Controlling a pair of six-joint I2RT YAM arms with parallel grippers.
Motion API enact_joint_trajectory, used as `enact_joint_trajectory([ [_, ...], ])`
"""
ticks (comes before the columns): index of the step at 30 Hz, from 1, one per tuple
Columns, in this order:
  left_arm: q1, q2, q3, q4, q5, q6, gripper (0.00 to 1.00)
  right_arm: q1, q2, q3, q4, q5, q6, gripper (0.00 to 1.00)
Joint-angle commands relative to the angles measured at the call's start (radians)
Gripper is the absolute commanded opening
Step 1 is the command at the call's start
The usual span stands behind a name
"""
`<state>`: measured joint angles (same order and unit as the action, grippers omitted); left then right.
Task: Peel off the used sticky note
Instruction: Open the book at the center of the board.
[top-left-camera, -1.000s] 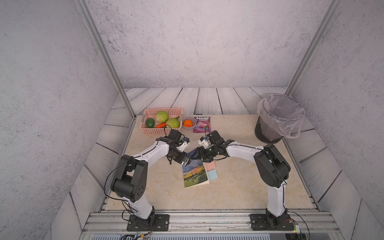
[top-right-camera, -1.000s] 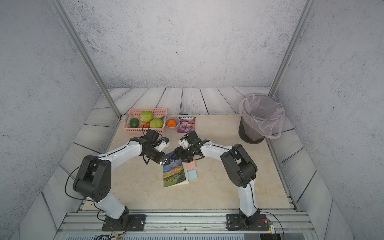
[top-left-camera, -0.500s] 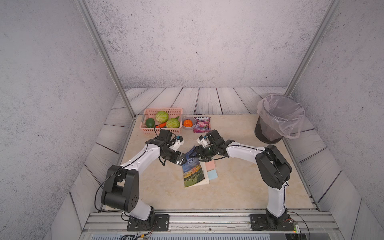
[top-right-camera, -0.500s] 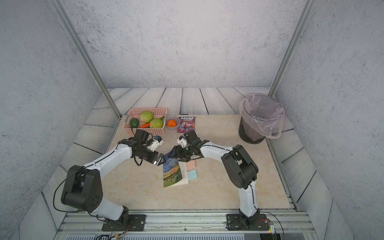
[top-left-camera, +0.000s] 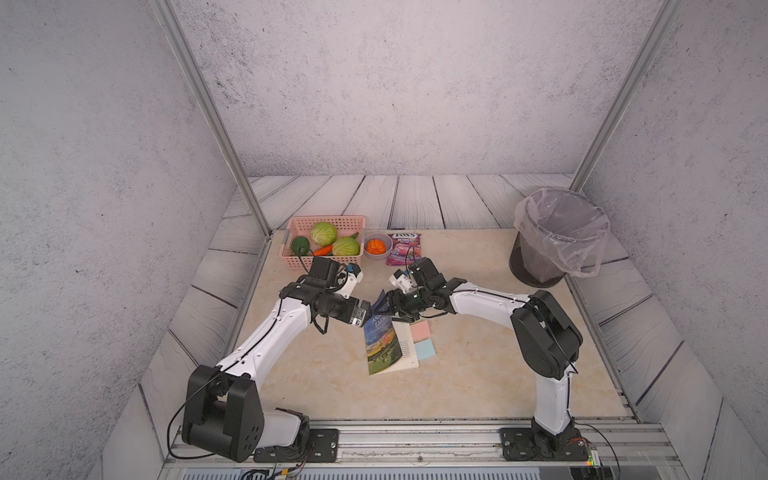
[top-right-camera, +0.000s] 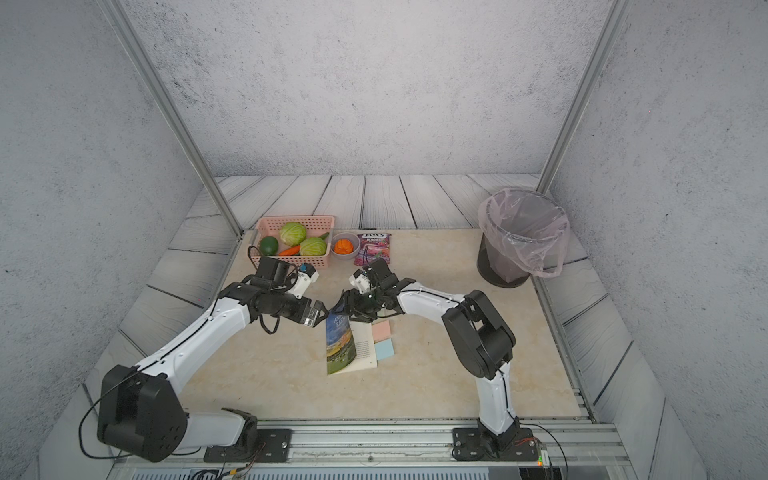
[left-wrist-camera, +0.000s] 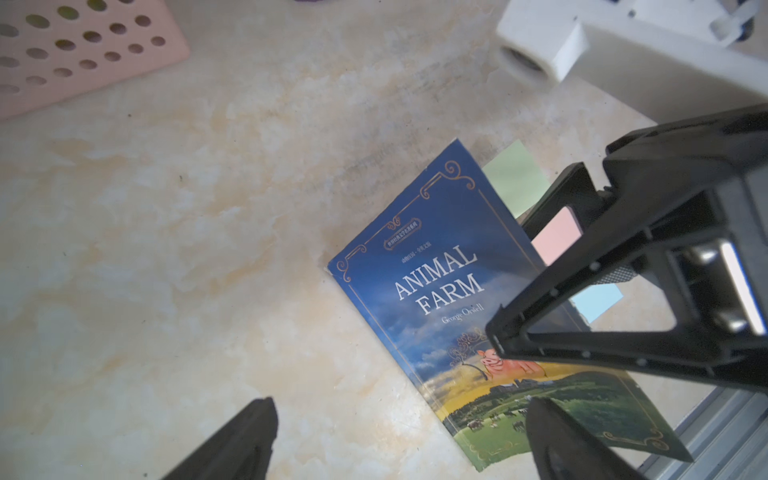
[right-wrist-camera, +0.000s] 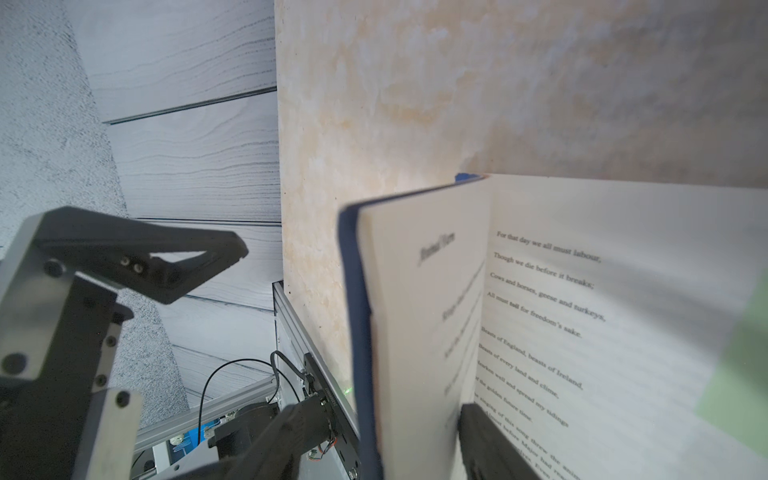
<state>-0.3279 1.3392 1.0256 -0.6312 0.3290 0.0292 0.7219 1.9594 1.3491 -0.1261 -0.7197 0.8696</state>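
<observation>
Two cabbages (top-left-camera: 323, 233), an avocado (top-left-camera: 300, 244) and a carrot (top-left-camera: 323, 250) are held in the basket (top-left-camera: 328, 219); an orange piece (top-left-camera: 376, 246) is seen in the bowl (top-left-camera: 376, 257), and the bin (top-left-camera: 536, 270) is lined with a bag (top-left-camera: 582, 253). The left gripper (left-wrist-camera: 401, 407) is spread wide beside the book (top-left-camera: 382, 345), whose raised cover (left-wrist-camera: 436, 291) is straddled by the right gripper (top-left-camera: 388, 309); clamping cannot be told. Three sticky notes (left-wrist-camera: 555, 239) are stuck at its page edge

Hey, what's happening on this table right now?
Two arms are working on a book with a green note, a pink note and a blue note sticking out of its pages. The right hand's jaws straddle the lifted cover, so the book is partly open; whether they clamp it is unclear. The left hand is open and empty beside the book. No note is peeled off yet.
</observation>
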Motion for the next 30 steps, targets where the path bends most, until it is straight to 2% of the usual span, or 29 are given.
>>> enact_joint_trajectory([
  [1,-0.042,-0.061,-0.03,-0.014,-0.048,-0.077,0.98,0.008,-0.019,0.022,-0.009,0.035,0.025,0.63],
  [5,-0.074,-0.133,-0.081,0.007,-0.006,-0.101,0.98,0.011,-0.023,0.022,-0.011,0.065,0.045,0.63],
  [12,-0.129,-0.184,-0.087,-0.056,-0.052,-0.151,0.98,0.011,-0.015,0.025,-0.011,0.118,0.084,0.62],
  [23,-0.134,-0.199,-0.129,-0.026,-0.089,-0.146,0.98,0.041,-0.028,0.001,0.121,0.062,0.152,0.61],
  [30,-0.134,-0.17,-0.123,-0.043,-0.078,-0.2,0.98,0.053,-0.011,0.004,0.156,0.079,0.184,0.62],
])
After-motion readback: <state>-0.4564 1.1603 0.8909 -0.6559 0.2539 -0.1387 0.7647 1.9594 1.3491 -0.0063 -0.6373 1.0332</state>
